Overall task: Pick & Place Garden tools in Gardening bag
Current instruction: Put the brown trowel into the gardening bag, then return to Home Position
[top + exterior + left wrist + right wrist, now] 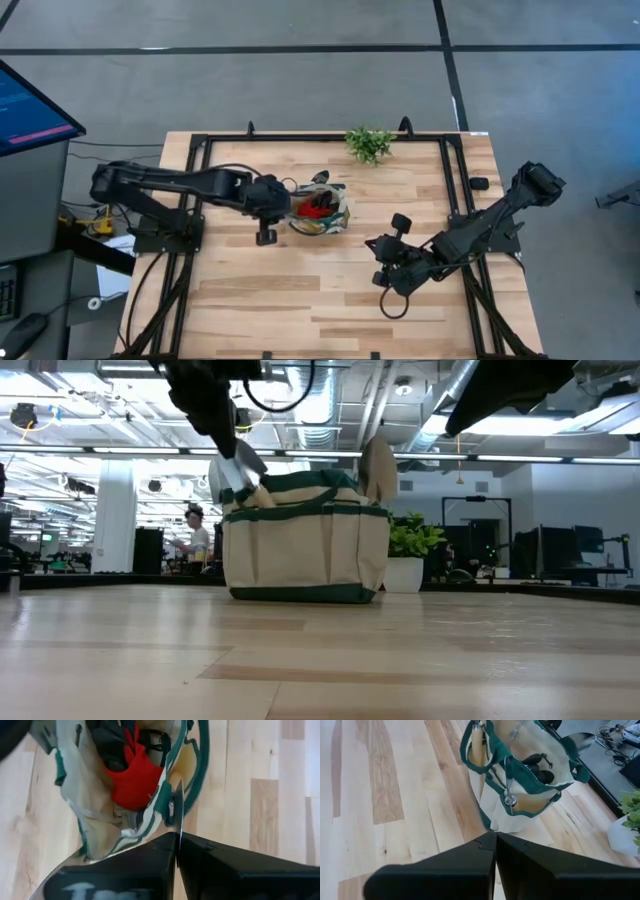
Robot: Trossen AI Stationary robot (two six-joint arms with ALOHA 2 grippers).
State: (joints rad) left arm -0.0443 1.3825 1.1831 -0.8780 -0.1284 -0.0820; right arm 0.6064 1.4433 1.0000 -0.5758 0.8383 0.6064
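Note:
The beige gardening bag (320, 210) (305, 545) stands upright on its base at the table's middle. Inside it lie a red-and-black item (132, 780) and dark shears (537, 765). A wooden trowel handle (477, 745) sits in an outer pocket. My left gripper (288, 200) (177, 837) is over the bag's left rim, shut on a silver trowel (238, 468). My right gripper (385, 265) (495, 836) waits shut and holds nothing, right of the bag and nearer the front edge. My left gripper pinches the trowel's thin silver blade (178, 812), seen edge-on between the two fingers. The fingers slant down from the table's left. The trowel hangs tilted below them, lifted off the table, its lower part at the bag's green-trimmed rim (165, 802).
A leafy green sprig (370, 143) in a white pot (405, 573) stands at the far edge behind the bag. A black frame (455, 180) runs round the tabletop. Bare wood lies in front of the bag.

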